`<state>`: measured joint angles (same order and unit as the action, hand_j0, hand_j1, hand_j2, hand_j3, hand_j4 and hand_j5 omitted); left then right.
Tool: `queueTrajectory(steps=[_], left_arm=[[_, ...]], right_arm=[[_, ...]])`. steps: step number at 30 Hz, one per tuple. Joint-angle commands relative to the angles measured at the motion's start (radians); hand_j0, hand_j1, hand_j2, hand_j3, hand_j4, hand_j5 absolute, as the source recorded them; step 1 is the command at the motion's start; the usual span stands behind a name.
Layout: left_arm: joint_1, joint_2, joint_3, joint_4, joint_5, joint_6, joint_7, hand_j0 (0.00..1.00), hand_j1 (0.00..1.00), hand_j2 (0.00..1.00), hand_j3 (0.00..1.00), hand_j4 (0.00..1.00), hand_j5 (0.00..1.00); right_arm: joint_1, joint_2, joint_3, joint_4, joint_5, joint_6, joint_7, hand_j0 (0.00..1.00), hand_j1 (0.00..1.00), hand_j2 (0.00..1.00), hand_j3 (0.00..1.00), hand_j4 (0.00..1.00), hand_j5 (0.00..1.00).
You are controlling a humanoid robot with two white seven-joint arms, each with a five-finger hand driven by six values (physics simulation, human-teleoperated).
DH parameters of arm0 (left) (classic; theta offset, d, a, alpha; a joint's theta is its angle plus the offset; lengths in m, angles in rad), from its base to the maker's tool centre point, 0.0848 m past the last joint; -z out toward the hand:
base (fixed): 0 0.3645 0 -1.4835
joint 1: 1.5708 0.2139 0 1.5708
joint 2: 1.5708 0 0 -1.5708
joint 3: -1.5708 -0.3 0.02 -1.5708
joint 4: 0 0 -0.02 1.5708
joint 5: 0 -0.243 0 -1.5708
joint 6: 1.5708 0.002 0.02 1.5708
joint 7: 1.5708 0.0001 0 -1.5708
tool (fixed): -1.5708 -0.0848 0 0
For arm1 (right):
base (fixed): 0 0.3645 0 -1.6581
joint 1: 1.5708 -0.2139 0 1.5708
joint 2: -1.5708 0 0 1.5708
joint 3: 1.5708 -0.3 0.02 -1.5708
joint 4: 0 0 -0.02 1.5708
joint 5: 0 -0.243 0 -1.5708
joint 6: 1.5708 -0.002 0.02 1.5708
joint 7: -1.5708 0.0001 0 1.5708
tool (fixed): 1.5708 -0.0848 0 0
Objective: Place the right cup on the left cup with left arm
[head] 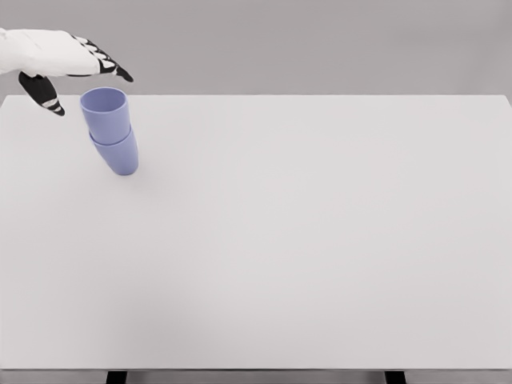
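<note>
At the far left of the white table (pixel 304 256), two lavender cups are seen nested, the upper cup (pixel 106 112) seated in the mouth of the lower cup (pixel 120 156), and the pair leans slightly with its base toward the right. The left hand (pixel 60 68) is held just above and to the left of the stack, clear of it; its fingers (pixel 112 70) are stretched out and spread, the thumb (pixel 44 94) hangs below, and nothing is gripped. The placing step is judged to be done, with only the release and withdrawal in hand. What is called for next is a retreat up and leftward, kept clear of the upper rim so that the leaning stack is not nudged over. The right arm is not shown. The tabletop is plain and matte, with dark legs glimpsed at the near edge, and a bare grey wall is seen beyond the far edge.
</note>
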<state>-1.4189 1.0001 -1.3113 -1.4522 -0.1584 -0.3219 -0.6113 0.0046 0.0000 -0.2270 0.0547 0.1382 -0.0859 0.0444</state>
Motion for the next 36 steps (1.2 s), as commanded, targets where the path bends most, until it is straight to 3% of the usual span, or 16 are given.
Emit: queueTrajectory(steps=[1,4,11,14,19,26,29,32,36], left_arm=[[0.0,0.018,0.037,-0.053,0.005,0.001,0.0,1.0,1.0,1.0,1.0,1.0,1.0],[0.0,0.075,0.096,-0.129,0.01,0.001,0.0,1.0,1.0,1.0,1.0,1.0,1.0],[0.018,0.198,0.113,-0.28,0.06,-0.002,0.0,1.0,1.0,1.0,1.0,1.0,1.0],[0.02,0.262,0.139,-0.335,0.086,-0.075,0.0,1.0,1.0,1.0,1.0,1.0,1.0],[0.021,0.307,0.139,-0.336,0.137,-0.289,0.0,1.0,1.0,1.0,1.0,1.0,1.0],[0.031,0.307,0.135,-0.336,0.221,-0.289,0.015,1.0,1.0,1.0,1.0,1.0,1.0],[0.095,0.293,0.133,-0.336,0.221,-0.289,0.013,1.0,1.0,1.0,1.0,1.0,1.0],[0.114,0.273,0.133,-0.336,0.223,-0.289,0.013,1.0,1.0,1.0,1.0,1.0,1.0],[0.207,0.221,0.132,-0.336,0.221,-0.289,0.013,1.0,1.0,1.0,1.0,1.0,1.0]], right_arm=[[0.0,0.0,0.0,0.001,0.0,0.0,0.0,1.0,1.0,1.0,1.0,1.0,1.0],[0.0,0.0,0.0,0.001,0.0,0.0,0.0,1.0,1.0,1.0,1.0,1.0,1.0],[0.0,0.0,0.0,0.001,0.0,0.0,0.0,1.0,1.0,1.0,1.0,1.0,1.0],[0.0,0.0,0.0,-0.001,0.0,0.0,0.0,1.0,1.0,1.0,1.0,1.0,1.0],[0.0,0.0,0.0,0.001,0.0,0.0,0.002,1.0,1.0,1.0,1.0,1.0,1.0],[0.0,0.0,0.0,0.001,0.0,0.0,0.002,1.0,1.0,1.0,1.0,1.0,1.0],[0.0,0.0,0.0,-0.001,0.0,0.0,0.0,1.0,1.0,1.0,1.0,1.0,1.0],[0.0,0.0,0.0,0.001,0.0,0.0,0.002,1.0,1.0,1.0,1.0,1.0,1.0],[0.0,0.0,0.0,-0.001,0.0,0.0,0.0,1.0,1.0,1.0,1.0,1.0,1.0]])
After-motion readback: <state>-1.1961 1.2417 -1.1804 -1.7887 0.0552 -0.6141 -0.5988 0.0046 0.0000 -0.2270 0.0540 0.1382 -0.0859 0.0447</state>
